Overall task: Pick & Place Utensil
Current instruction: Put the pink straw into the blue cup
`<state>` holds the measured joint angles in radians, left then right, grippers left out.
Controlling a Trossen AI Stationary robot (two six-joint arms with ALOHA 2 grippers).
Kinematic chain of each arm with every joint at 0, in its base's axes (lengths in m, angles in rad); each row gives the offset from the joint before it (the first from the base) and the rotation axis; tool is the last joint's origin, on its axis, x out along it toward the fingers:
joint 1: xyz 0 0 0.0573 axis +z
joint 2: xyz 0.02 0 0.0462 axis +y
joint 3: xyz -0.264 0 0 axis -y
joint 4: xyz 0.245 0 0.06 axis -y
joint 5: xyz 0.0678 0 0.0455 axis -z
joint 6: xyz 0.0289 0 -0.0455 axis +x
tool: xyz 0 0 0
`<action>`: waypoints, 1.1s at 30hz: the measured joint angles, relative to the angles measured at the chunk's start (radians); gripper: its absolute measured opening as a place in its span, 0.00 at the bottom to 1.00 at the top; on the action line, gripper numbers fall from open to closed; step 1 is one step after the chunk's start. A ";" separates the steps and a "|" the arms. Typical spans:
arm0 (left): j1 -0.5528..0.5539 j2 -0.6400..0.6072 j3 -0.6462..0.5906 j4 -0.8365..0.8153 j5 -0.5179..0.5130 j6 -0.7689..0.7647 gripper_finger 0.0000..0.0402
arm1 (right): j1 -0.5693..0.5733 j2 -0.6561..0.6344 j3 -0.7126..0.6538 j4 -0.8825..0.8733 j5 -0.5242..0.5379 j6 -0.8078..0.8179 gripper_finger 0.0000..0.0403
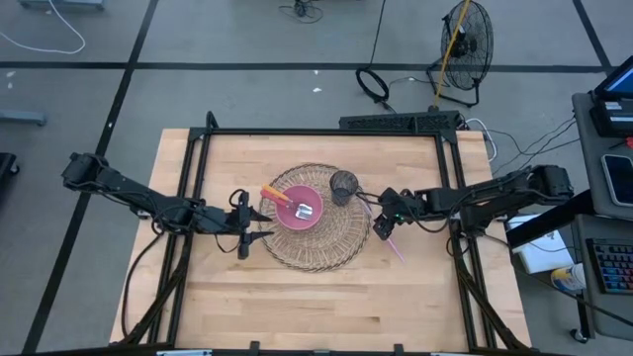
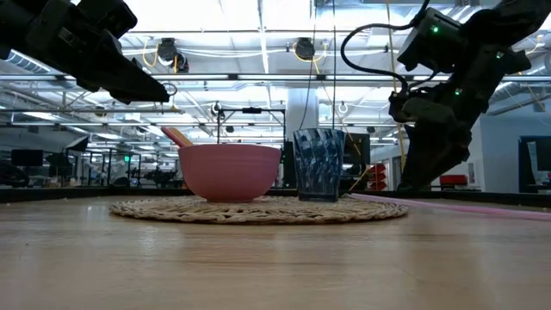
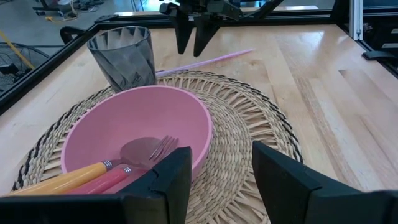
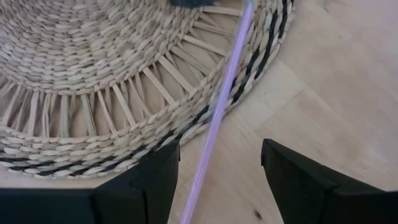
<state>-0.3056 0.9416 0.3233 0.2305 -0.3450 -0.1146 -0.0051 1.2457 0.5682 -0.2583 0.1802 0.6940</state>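
Note:
A round woven placemat (image 1: 315, 237) lies mid-table. On it stand a pink bowl (image 3: 134, 127) and a dark faceted cup (image 3: 123, 57). A spoon and a fork (image 3: 146, 151) with orange and red handles lie in the bowl, leaning on its rim. A thin lilac straw (image 4: 219, 115) lies with its far part on the mat's right edge and the rest on the wood. My right gripper (image 4: 221, 180) is open above the straw, a finger on either side and clear of it. My left gripper (image 3: 222, 174) is open beside the bowl's left rim, holding nothing.
Black frame rails (image 1: 203, 148) run along the table's left, far and right sides. A power strip (image 1: 401, 122) sits at the far edge. Bare wood (image 1: 316, 307) lies toward the near edge. A fan (image 1: 465, 40) stands on the floor beyond.

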 joint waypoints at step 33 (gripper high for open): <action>0.000 0.000 0.000 0.007 -0.001 -0.019 0.42 | 0.072 0.021 0.000 0.023 0.086 0.046 0.54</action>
<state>-0.3058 0.9417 0.3233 0.2371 -0.3462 -0.1335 0.0667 1.2663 0.5682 -0.2358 0.2658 0.7404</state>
